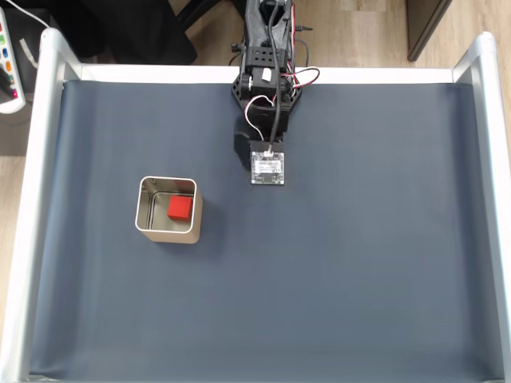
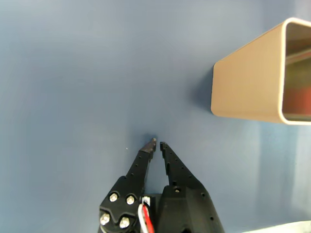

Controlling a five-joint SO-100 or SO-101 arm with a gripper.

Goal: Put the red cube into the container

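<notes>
The red cube (image 1: 180, 208) lies inside the container (image 1: 146, 215), a square silvery tin with rounded corners, left of centre on the dark mat in the fixed view. The arm is folded back near the table's far edge, and its wrist camera board (image 1: 267, 166) covers the gripper from above. In the wrist view my gripper (image 2: 157, 143) is shut with nothing between its black fingers, hovering over bare mat. The container (image 2: 248, 82) stands to its upper right there, with a reddish patch of the cube (image 2: 297, 101) showing through the opening.
White rails (image 1: 36, 199) border the mat on the left, right and far sides. The arm's base (image 1: 267, 72) sits at the far edge in the middle. Open mat spreads right of and in front of the tin.
</notes>
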